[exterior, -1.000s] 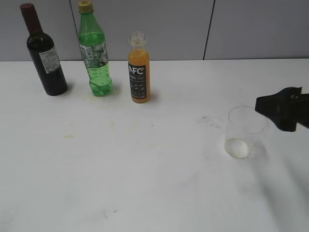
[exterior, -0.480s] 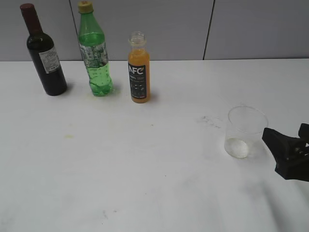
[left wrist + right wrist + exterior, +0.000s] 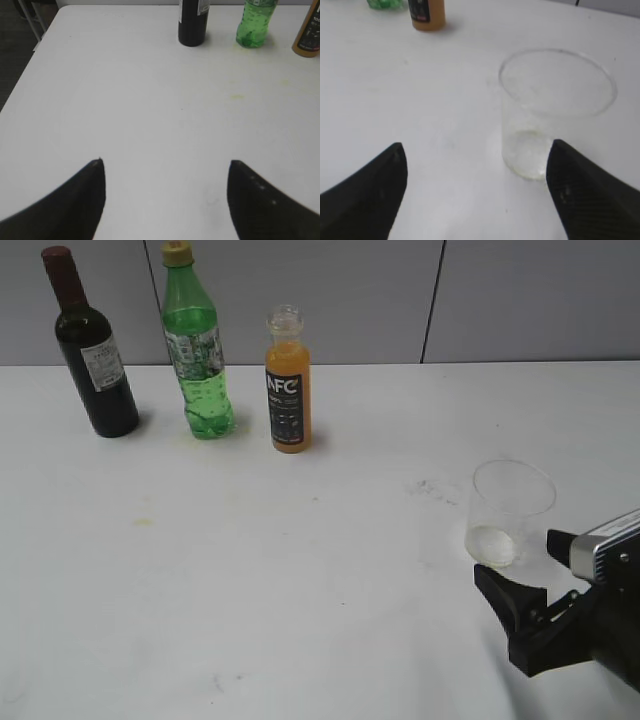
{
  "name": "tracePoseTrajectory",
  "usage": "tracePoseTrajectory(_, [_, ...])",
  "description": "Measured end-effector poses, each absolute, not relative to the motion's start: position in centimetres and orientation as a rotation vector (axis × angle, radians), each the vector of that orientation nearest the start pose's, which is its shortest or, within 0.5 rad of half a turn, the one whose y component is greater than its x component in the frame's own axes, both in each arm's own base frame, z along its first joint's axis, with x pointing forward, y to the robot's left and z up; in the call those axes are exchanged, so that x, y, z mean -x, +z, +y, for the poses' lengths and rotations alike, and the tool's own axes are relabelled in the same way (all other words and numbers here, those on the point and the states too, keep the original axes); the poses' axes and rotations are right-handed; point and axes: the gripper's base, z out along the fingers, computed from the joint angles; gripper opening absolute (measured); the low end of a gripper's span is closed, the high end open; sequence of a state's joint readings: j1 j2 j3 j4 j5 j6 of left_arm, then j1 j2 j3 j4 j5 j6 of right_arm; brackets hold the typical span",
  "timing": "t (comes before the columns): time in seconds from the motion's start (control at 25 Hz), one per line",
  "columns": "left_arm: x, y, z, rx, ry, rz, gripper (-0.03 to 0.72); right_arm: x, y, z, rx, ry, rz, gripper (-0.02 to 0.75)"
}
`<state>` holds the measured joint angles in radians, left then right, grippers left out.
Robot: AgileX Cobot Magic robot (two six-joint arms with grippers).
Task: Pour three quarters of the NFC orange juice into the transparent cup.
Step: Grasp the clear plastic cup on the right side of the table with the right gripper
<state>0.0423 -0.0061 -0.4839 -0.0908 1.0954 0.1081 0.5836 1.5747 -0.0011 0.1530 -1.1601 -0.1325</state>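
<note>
One end effector (image 3: 528,578) lower, nearer cup (image 3: 509,513)

Right gripper (image 3: 530,585): matte black, two wedge-shaped fingers (image 3: 503,592) tapering to blunt tips. Behind the fingers, a black block and a silver-grey housing (image 3: 607,540) with a dark edge. Close up, the right fingers (image 3: 580,192) look smooth. Left gripper (image 3: 165,172): plain black, curved fingers (image 3: 75,197), pointed tips.
</note>
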Motion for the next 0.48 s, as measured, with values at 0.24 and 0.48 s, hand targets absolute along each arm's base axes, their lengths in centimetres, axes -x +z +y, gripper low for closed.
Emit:
tracePoseTrajectory(0.24, [0.5,27.0,-0.8,-0.074,-0.018,2.084,0.584,-14.7,9.9,8.0,0.475,0.216,2.001,0.675])
tracePoseTrajectory(0.48, [0.5,27.0,-0.8,-0.074,-0.018,2.084,0.584,-14.9,9.8,7.3,0.382,0.155,2.022,0.672])
